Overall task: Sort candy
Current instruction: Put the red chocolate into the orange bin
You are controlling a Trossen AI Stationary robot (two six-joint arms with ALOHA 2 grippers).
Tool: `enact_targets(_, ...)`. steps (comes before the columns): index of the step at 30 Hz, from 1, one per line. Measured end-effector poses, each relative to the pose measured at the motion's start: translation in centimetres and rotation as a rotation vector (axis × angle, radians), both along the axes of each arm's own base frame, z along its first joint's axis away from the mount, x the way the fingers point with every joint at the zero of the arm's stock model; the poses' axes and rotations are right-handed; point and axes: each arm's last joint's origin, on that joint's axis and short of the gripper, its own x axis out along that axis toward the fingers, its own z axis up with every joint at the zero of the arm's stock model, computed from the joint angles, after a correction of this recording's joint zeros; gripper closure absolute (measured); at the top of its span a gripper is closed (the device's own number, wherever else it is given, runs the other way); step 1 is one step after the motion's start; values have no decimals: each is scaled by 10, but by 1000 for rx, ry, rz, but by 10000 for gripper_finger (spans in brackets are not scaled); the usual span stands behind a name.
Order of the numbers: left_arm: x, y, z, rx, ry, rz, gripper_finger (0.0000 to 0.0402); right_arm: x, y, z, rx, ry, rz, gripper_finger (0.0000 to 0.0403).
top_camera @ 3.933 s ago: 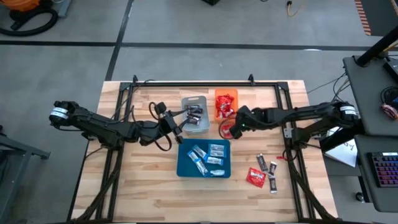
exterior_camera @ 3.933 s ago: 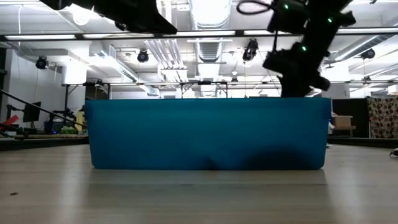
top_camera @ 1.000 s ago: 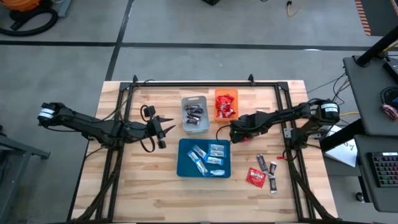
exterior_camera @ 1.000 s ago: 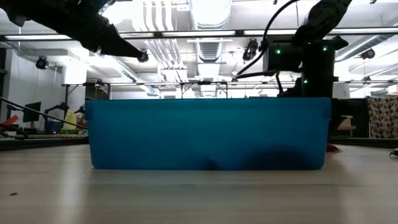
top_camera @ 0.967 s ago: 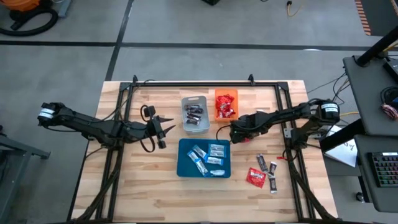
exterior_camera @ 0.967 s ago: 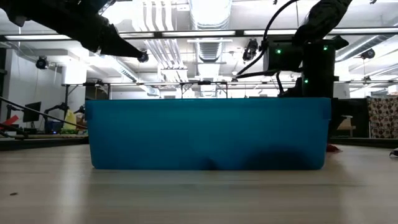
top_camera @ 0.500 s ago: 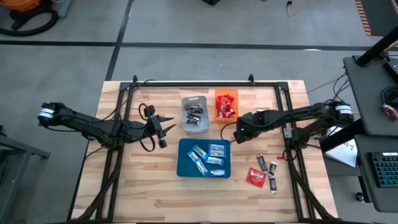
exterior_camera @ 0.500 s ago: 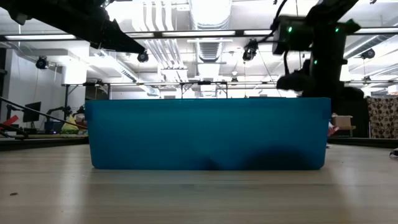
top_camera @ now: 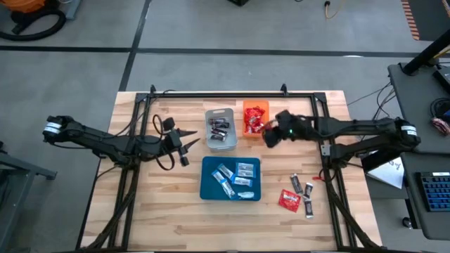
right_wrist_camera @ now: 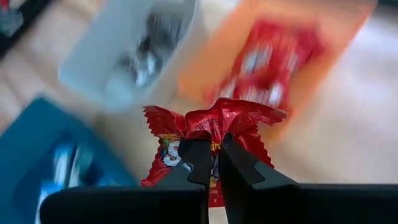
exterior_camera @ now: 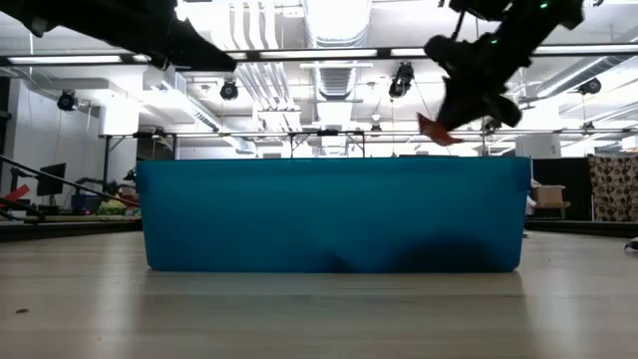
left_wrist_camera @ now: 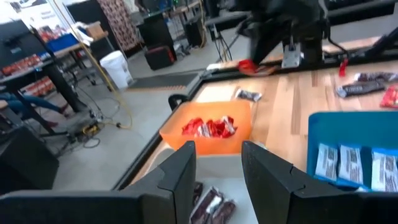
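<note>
My right gripper is shut on a shiny red candy packet, up in the air just off the near right corner of the orange tray. That tray holds red packets. The grey tray holds dark mini bars, and the blue tray holds blue-and-white bars. Loose candy lies on the wood at the near right. My left gripper hovers open and empty to the left of the grey tray; its fingers point toward the trays. My right gripper pinches the red packet near its middle between its two fingertips. The fingers slant down, coming from the table's right side. The packet is lifted clear of the table, and its crimped ends fan out past the fingertips; the low view shows it high above the blue tray's rim.
A black frame rail runs along the far edge of the wooden table, with struts down both sides. The three trays cluster mid-table. Bare wood lies left of the blue tray and around the loose candy.
My right gripper has risen higher, just off the near right corner of the orange tray, tipping less steeply downward. The red packet has come up with it and now hangs clear.
</note>
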Motion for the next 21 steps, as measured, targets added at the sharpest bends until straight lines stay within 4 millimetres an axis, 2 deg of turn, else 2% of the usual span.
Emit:
enact_targets(4,2,0,3,9,-30,-2,287,11,-22,1,-158,-29,-29,390)
enact_targets(9,7,-1,2,-28,-65,4,287,31,-49,-12,-293,-9,-55,390)
enact_targets(13,9,-2,-1,-58,-68,9,287,40,-63,-30,-314,44,-80,390)
enact_targets(21,16,-3,24,-102,-130,12,287,46,-81,-57,-279,123,-163,390)
